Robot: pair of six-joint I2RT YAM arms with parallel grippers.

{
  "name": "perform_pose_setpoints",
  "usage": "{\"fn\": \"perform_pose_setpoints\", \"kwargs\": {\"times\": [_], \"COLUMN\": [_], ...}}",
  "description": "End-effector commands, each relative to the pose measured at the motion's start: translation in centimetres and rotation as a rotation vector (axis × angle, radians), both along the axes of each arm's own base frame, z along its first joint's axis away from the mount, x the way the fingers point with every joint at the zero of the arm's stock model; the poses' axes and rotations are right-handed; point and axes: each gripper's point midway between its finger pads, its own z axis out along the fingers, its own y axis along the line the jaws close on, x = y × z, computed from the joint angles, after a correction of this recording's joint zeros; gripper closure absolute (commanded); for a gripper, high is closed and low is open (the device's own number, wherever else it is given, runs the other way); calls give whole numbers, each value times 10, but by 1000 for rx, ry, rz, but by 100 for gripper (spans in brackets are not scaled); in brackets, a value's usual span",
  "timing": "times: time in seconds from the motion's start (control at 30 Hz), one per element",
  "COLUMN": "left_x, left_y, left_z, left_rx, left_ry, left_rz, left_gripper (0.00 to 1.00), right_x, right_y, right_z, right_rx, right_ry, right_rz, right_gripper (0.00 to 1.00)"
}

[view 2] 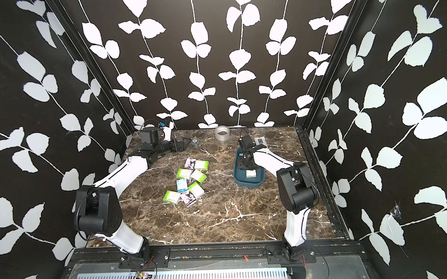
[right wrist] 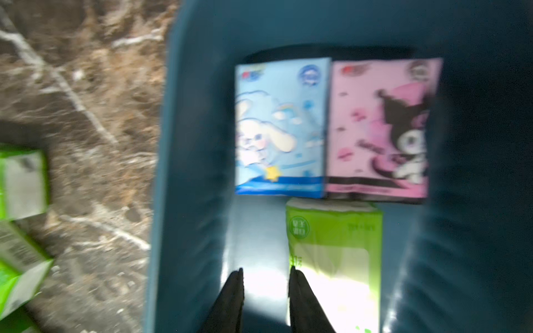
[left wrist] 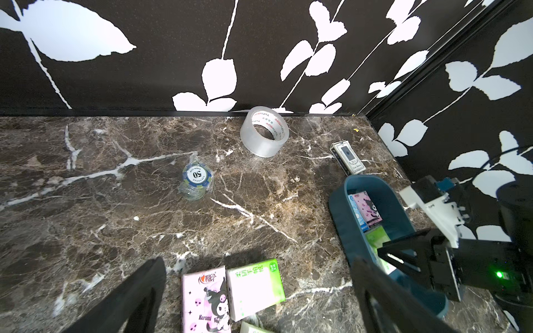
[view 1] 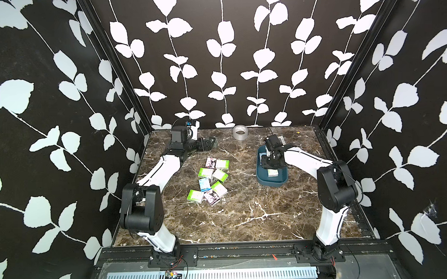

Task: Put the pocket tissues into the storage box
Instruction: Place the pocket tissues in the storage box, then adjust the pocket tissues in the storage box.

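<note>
The pocket tissues (view 1: 210, 181) look light, soft and film-slick, so I judge they are best pinched across the short sides. Most lie clustered mid-bench (view 1: 245, 216); three lie flat in the storage box (view 1: 271, 183). The right gripper (right wrist: 265, 272) hovers there, narrowly parted and empty. The left gripper (left wrist: 258, 261) gapes wide, empty. Legible writing is sparse: a pink pack (left wrist: 206, 299) reads "Kuromi", and a poker chip (left wrist: 197, 174) reads "50".
</note>
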Motion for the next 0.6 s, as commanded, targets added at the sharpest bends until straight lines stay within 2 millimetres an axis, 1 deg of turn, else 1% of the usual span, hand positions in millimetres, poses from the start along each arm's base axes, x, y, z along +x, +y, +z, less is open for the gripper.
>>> {"fn": "perform_pose_setpoints", "kwargs": {"times": [0.0, 0.07, 0.13, 0.27, 0.33, 0.43, 0.57], "left_x": [-2, -2, -2, -2, -3, -3, -3], "left_y": [-1, -1, -2, -2, -1, -2, -2], "left_z": [13, 13, 13, 12, 11, 11, 12], "left_rx": [3, 2, 2, 1, 1, 3, 4], "left_ry": [-34, -33, -33, -32, -32, -32, -34], "left_rz": [-9, -9, -11, -11, -9, -11, -12], "left_gripper": [1, 1, 1, 1, 1, 1, 1], "right_x": [18, 19, 17, 8, 3, -1, -4], "right_y": [20, 14, 4, -21, -30, -42, -48], "right_z": [48, 60, 62, 49, 42, 32, 17], "right_rx": [118, 100, 49, -65, -94, -114, -84], "right_ry": [-108, -133, -128, -74, -51, -22, 32], "right_rz": [12, 10, 10, -6, -20, -53, -77], "right_gripper": [68, 67, 67, 67, 62, 60, 62]}}
